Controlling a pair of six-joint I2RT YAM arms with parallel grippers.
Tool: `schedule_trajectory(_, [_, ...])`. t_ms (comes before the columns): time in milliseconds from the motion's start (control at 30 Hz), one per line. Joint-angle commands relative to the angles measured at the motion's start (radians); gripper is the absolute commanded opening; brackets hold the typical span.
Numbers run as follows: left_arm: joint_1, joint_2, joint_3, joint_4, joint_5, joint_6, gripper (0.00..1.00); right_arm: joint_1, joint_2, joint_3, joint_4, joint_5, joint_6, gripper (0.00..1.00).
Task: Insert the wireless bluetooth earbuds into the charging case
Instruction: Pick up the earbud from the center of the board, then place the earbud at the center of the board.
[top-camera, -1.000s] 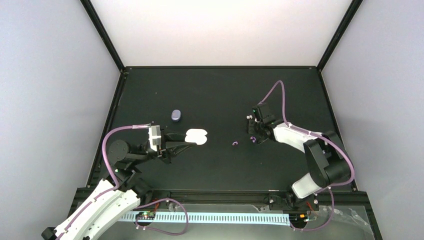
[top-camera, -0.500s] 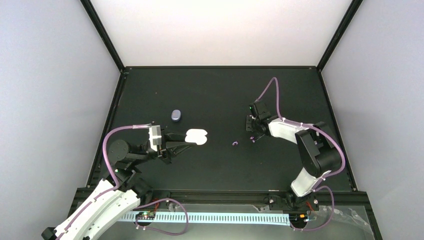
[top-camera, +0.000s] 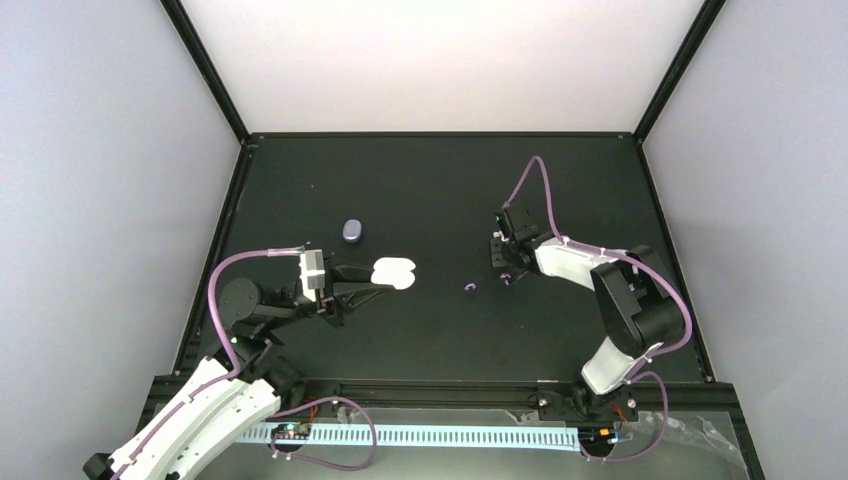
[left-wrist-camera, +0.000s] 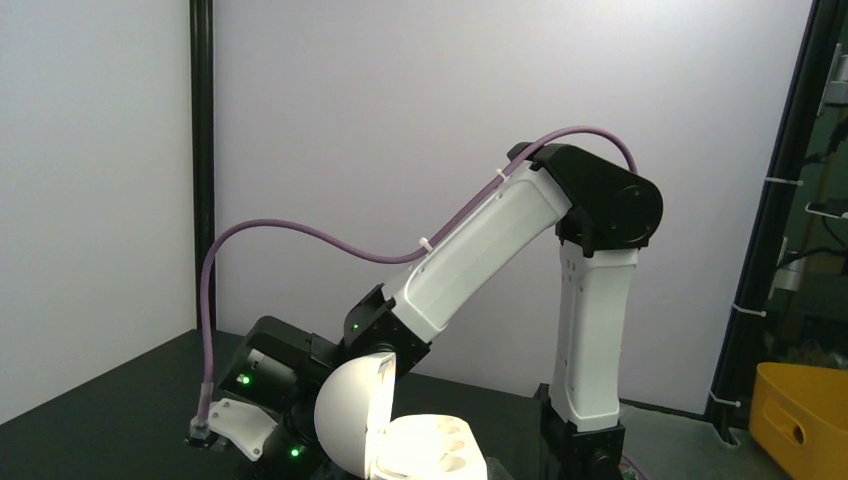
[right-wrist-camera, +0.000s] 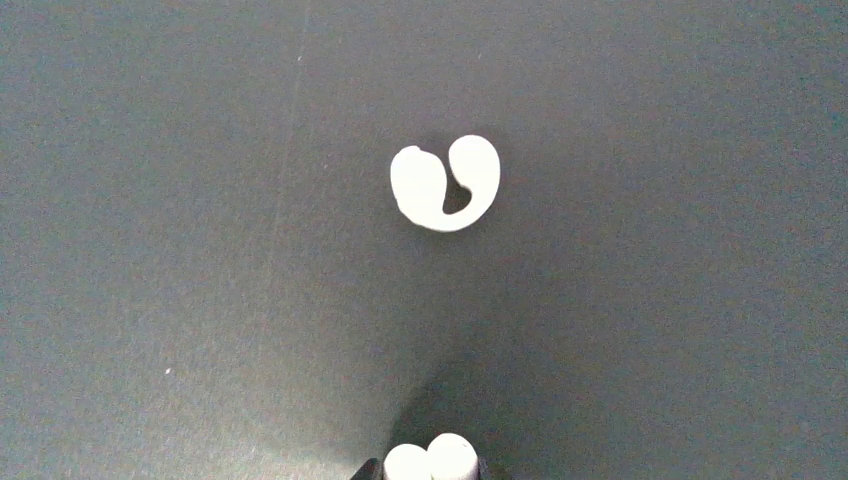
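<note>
The white charging case (top-camera: 395, 272) stands open, and my left gripper (top-camera: 378, 279) is shut on it. In the left wrist view its lid (left-wrist-camera: 345, 415) is up and the sockets in its base (left-wrist-camera: 440, 445) show. My right gripper (top-camera: 500, 256) points down at the mat. Its dark tips have closed on two white lobes, a white earbud (right-wrist-camera: 452, 455), at the bottom edge of the right wrist view. One of the purple earbuds (right-wrist-camera: 445, 185) lies on the mat just ahead of it. Two purple earbuds (top-camera: 469, 288) (top-camera: 506, 277) lie beside the right gripper.
A closed purple case (top-camera: 351, 231) sits on the black mat behind the white case. The table frame's black rails (top-camera: 440, 134) run along the mat's edges. The right arm (left-wrist-camera: 500, 250) fills the left wrist view.
My right gripper has moved slightly back and left, away from the purple earbud, and its jaws have narrowed. The left gripper and the white case have stayed still.
</note>
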Motion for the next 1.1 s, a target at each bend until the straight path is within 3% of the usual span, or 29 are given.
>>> schedule_trajectory(0, [0.004, 0.006, 0.003, 0.011, -0.004, 0.008, 0.01, 0.025, -0.061, 0.01, -0.044, 0.045, -0.067, 0.21])
schedule_trajectory(233, [0.005, 0.001, 0.003, 0.015, -0.006, 0.006, 0.02, 0.126, -0.125, 0.055, -0.054, -0.013, -0.188, 0.19])
schedule_trajectory(533, [0.004, -0.014, 0.0, 0.014, -0.005, 0.004, 0.02, 0.311, 0.01, 0.155, -0.064, -0.026, -0.435, 0.21])
schedule_trajectory(767, [0.005, -0.025, 0.0, 0.009, -0.004, 0.003, 0.02, 0.33, 0.116, 0.254, -0.094, -0.04, -0.543, 0.23])
schedule_trajectory(1067, [0.004, -0.028, 0.003, 0.004, -0.007, 0.009, 0.01, 0.331, 0.18, 0.267, -0.113, -0.078, -0.528, 0.26])
